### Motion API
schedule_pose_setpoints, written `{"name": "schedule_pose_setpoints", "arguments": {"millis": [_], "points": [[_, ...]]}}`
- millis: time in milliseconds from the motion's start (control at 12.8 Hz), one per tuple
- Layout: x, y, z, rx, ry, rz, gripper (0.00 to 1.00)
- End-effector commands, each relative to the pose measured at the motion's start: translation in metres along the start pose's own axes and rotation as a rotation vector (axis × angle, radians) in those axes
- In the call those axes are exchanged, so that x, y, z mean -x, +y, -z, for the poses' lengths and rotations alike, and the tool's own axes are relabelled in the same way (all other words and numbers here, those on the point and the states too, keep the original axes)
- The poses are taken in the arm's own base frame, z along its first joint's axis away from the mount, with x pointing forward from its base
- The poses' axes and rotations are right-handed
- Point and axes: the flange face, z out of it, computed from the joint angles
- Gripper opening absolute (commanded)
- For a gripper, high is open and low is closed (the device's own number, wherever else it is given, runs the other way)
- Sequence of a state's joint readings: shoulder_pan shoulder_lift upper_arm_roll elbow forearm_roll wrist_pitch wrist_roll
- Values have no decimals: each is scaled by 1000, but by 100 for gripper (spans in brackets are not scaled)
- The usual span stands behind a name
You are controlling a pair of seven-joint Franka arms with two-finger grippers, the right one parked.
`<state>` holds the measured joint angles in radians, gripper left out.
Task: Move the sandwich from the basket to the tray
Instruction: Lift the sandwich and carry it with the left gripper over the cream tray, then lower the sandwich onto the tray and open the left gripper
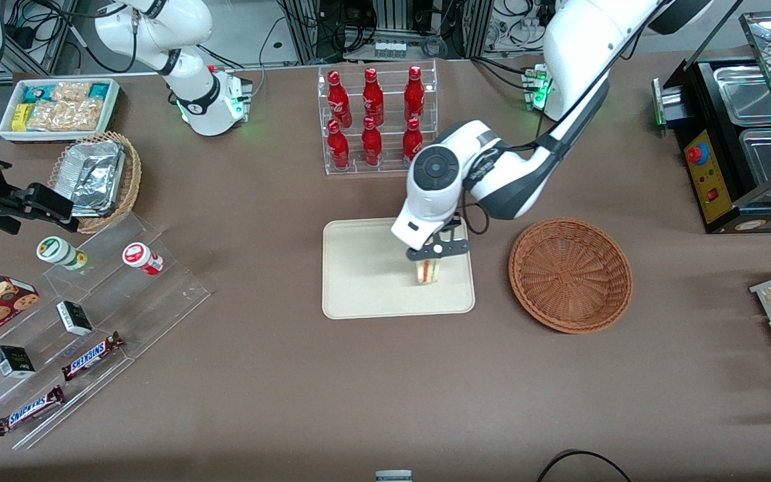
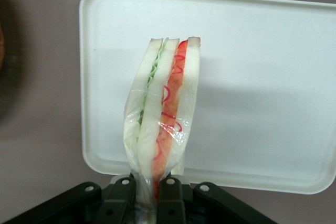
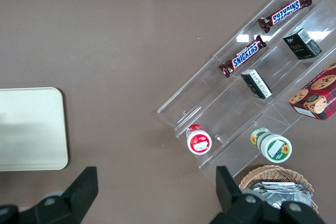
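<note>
The sandwich (image 1: pixel 427 270) (image 2: pixel 164 109), a wrapped wedge of white bread with green and red layers, hangs over the cream tray (image 1: pixel 365 274) (image 2: pixel 262 77), near the tray's edge that faces the basket. My left gripper (image 1: pixel 436 253) (image 2: pixel 147 195) is shut on the sandwich's narrow end, the black fingers (image 2: pixel 170 198) pinching its plastic wrap. The sandwich does not touch the tray. The reddish-brown wicker basket (image 1: pixel 570 274) sits beside the tray toward the working arm's end, with nothing in it.
A clear rack of red bottles (image 1: pixel 375 117) stands farther from the camera than the tray. A black warmer (image 1: pixel 737 134) stands at the working arm's end. An acrylic snack stand (image 1: pixel 71 328), a foil-container basket (image 1: pixel 98 177) and a white snack bin (image 1: pixel 57 107) lie toward the parked arm's end.
</note>
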<state>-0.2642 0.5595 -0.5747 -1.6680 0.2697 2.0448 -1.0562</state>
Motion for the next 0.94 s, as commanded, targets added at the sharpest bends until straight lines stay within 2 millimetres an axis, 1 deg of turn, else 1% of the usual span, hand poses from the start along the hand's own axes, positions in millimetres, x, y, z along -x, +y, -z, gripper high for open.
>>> {"name": "schedule_pose_setpoints", "arguments": {"millis": [0, 156, 234, 390, 468, 780, 858], "points": [[1, 32, -7, -11, 33, 40, 6], [5, 46, -9, -19, 20, 47, 6], [-1, 48, -9, -41, -3, 60, 6], [-13, 55, -15, -65, -46, 75, 6], [-13, 56, -20, -67, -52, 74, 6], [-20, 60, -23, -49, -54, 83, 6], [-17, 64, -24, -49, -52, 76, 6]]}}
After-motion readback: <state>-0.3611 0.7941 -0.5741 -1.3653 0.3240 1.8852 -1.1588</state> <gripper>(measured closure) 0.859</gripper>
